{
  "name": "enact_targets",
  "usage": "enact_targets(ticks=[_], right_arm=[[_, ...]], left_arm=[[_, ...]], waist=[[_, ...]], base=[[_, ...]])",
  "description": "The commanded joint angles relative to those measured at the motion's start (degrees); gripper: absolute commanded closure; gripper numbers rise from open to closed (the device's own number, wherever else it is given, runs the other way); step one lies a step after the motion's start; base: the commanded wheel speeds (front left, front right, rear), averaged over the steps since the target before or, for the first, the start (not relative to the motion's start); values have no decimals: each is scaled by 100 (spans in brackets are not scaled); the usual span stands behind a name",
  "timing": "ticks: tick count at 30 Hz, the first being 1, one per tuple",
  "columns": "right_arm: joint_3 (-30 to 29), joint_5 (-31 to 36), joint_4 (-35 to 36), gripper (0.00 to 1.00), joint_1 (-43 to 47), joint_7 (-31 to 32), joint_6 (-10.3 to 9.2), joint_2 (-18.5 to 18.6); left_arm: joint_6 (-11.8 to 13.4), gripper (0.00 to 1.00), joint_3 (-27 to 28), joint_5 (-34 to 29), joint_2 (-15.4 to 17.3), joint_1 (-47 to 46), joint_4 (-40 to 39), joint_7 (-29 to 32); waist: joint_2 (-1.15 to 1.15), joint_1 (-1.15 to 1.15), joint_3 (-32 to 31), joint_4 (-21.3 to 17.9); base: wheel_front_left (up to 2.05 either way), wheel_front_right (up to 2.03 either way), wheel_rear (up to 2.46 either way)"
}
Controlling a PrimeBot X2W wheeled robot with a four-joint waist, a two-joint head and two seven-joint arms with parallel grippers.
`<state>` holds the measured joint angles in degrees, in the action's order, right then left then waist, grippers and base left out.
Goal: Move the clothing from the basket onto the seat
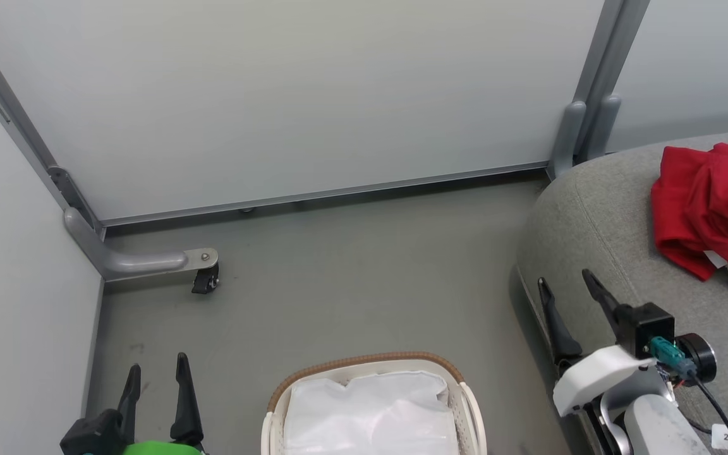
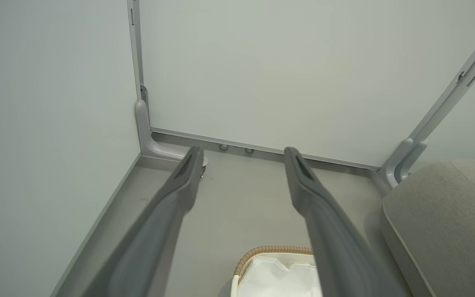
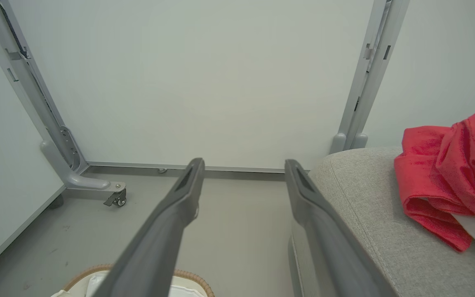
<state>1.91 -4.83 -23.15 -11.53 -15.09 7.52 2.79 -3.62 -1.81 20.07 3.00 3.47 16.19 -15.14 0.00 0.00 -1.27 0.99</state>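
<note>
Either side of the basket (image 1: 364,360), left gripper (image 1: 158,365) and right gripper (image 1: 564,278) gape empty; clothing (image 1: 711,202) on seat (image 1: 591,215).

We see our right end effector (image 3: 241,165) empty, fingers spread wide above the grey floor (image 3: 237,231), the basket (image 3: 200,281) at the bottom edge, and the red clothing (image 3: 443,177) heaped on the seat (image 3: 361,214).
</note>
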Motion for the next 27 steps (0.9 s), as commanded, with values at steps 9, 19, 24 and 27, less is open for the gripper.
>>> enact_targets(ticks=[9, 19, 24, 27], right_arm=[[64, -279, 303, 0, 660, -10, -6, 22], [85, -396, 325, 0, 767, -10, -6, 21], [113, -433, 326, 0, 771, -11, -7, 21], [126, -448, 330, 0, 782, -11, -6, 21]], left_arm=[[-121, 0, -88, 3, -9, 219, 60, 0], [-62, 0, -203, 35, -9, 225, 120, 0], [-43, 0, -215, -12, -8, 217, 162, 0], [-36, 0, -210, -30, -7, 208, 191, 0]], waist=[[0, 0, -82, 20], [0, 0, -123, 29], [0, 0, -125, 27], [0, 0, -121, 26]], base=[[0, 0, 0], [0, 0, 0], [0, 0, 0], [0, 0, 0]])
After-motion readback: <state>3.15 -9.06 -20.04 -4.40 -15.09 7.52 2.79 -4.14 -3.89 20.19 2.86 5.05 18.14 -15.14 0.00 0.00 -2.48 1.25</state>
